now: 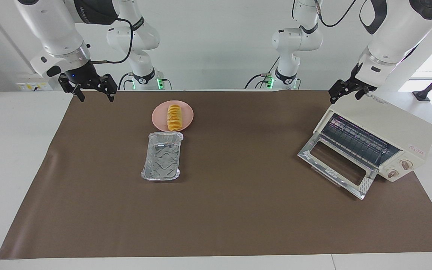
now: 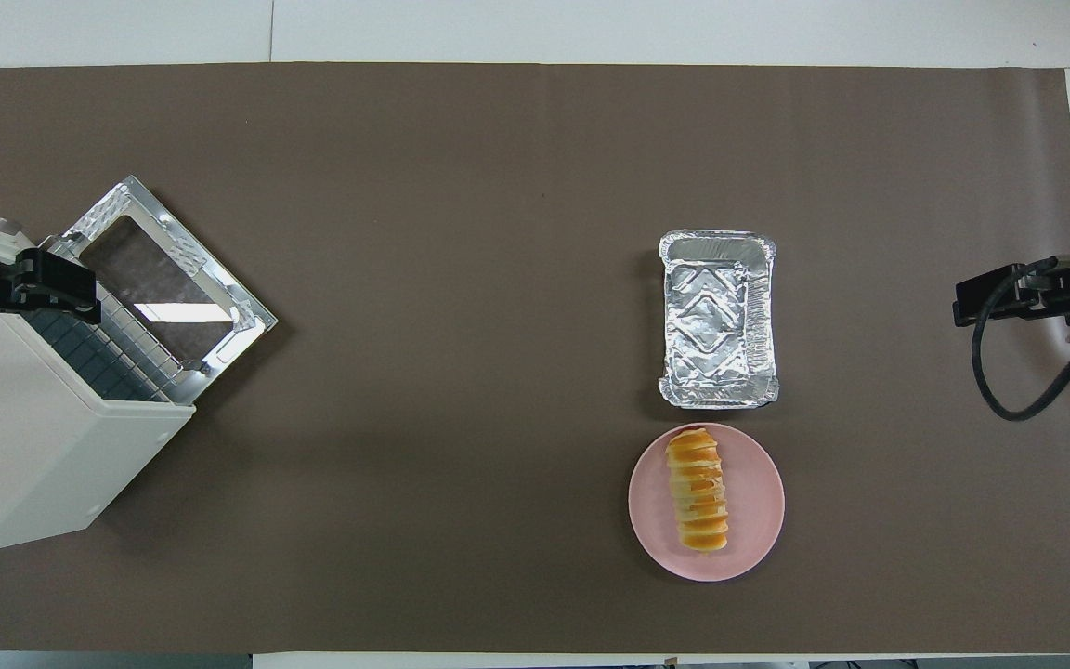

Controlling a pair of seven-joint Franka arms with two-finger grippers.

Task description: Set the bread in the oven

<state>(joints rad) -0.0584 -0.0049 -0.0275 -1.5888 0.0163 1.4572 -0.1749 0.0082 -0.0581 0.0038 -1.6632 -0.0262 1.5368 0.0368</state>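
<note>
The bread, a ridged golden loaf, lies on a pink plate toward the right arm's end of the table. The cream-white oven stands at the left arm's end, its glass door dropped open and the wire rack showing. My right gripper is open and empty, raised over the mat's edge, well apart from the plate. My left gripper is open and empty over the oven's top.
An empty silver foil tray lies just beside the plate, farther from the robots. A brown mat covers most of the white table. The oven's two knobs sit beside the door opening.
</note>
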